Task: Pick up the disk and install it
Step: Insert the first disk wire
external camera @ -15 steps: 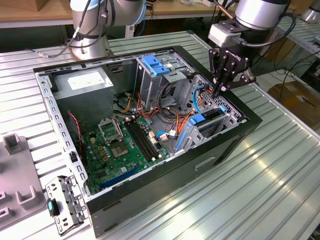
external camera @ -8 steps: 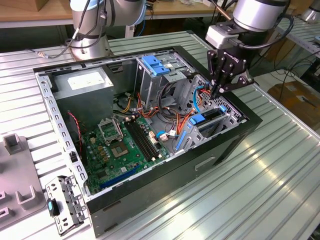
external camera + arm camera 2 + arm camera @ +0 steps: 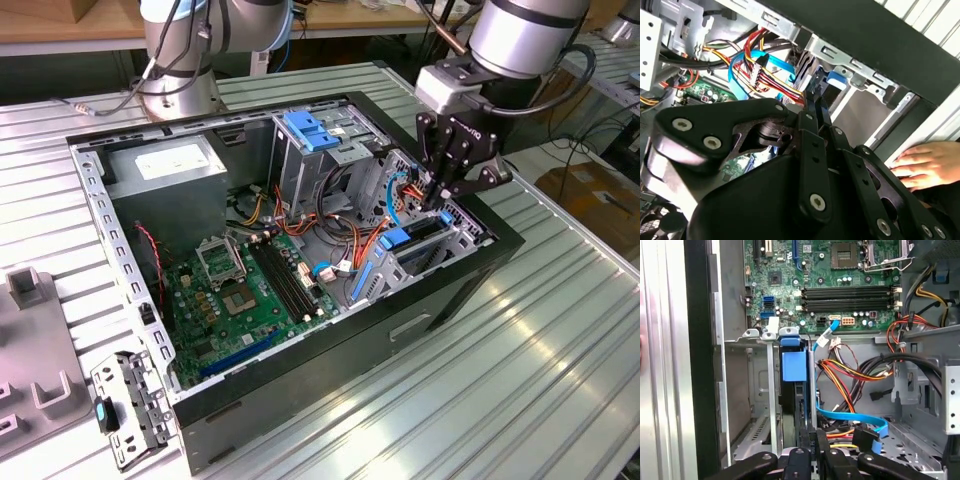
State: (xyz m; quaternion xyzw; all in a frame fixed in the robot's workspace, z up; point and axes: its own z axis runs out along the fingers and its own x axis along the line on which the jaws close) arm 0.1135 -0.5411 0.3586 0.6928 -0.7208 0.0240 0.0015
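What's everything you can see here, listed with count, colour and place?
computer case: one, black, lying open on the table
table: one, silver ribbed metal, under everything
motherboard: one, green, on the case floor
power supply box: one, grey with white sticker, case corner at the exterior view's left
latch piece: one, blue, atop the drive cage
disk: one, blue-railed, standing on edge in the drive bay
cables: many, red, yellow, orange, blue, between motherboard and bay
bracket: one, grey with a blue clip, on the table beside the case
person's hand: one, resting outside the case wall
arms: two, silver-grey, one above the case, one behind it
claw: one, black, just above the disk
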